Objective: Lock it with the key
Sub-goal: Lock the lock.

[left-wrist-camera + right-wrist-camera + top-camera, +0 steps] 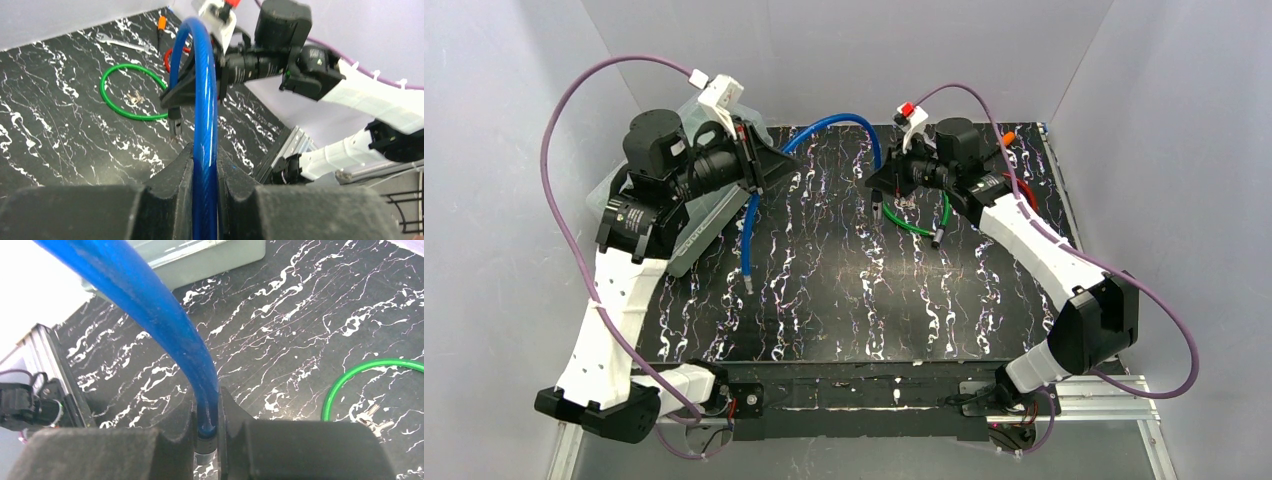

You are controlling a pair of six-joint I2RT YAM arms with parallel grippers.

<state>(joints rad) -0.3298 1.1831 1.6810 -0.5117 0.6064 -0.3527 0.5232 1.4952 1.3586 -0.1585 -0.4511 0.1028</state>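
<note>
Blue cable lock (pixel 824 125): plastic-sheathed, arching across the upper centre of the overhead frame, held off the black marbled table (pixel 824 300) at two places. Left gripper (pixel 769 165), upper left of the overhead frame: jaws closed on the blue cable part-way along; in the left wrist view the cable runs up from between the fingers (pixel 170 190) and curves away toward the other arm. From this grip a free length hangs down to a metal end (pixel 748 283) at centre-left of the table. Right gripper (pixel 879 190), upper centre-right: jaws closed on the cable near its other end, a short metal tip (pixel 204 455) showing below the blue sheath in the right wrist view. Green cable loop (pixel 919 220): lying flat on the table just beside the right gripper, upper centre-right overhead. Small keys (pixel 372 417): resting on the table inside the green loop, lower right of the right wrist view. Red loop (pixel 172 57) and orange-tipped item (pixel 161 22): far edge of the table, top centre of the left wrist view. Clear plastic bin (pixel 694 215): on the table's left edge, partly under the left arm.
</note>
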